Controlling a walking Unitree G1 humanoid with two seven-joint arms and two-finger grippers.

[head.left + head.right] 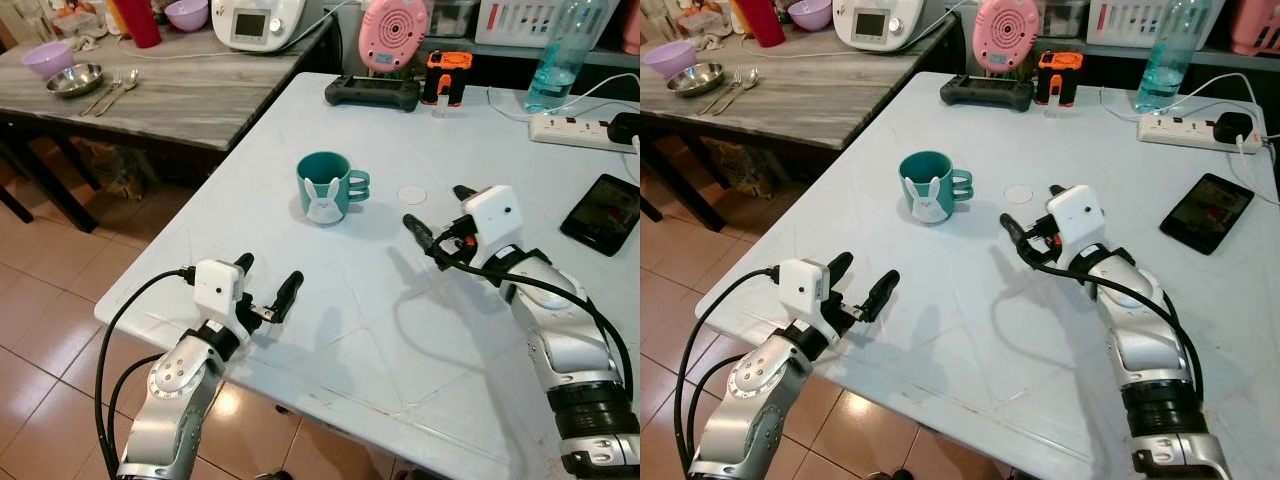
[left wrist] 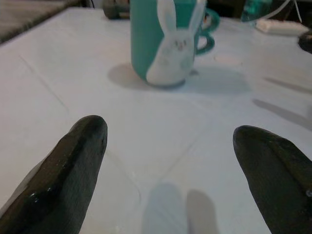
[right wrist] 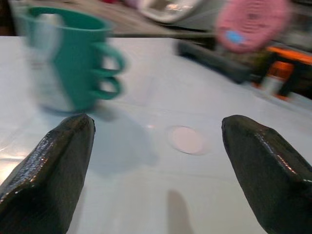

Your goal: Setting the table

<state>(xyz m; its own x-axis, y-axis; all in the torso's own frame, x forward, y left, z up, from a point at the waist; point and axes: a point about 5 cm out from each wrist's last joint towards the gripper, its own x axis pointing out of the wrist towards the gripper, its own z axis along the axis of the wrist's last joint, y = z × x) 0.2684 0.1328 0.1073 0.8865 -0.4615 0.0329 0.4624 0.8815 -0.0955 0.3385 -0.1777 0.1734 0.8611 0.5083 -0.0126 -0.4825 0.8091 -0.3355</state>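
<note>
While both pincers, left point(image 1: 268, 290) and right point(image 1: 437, 217), hover wide apart, the mug point(image 1: 328, 187) on the tabletop point(image 1: 330, 310) awaits grasping; probably the right must close in.

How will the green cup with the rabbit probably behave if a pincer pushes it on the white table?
The green cup looks rigid, with a smooth finish, so it may slip between black fingers. It stands upright on the glossy white table, so a low push would likely slide it; a high push might tip it. Its handles could make it turn.
</note>
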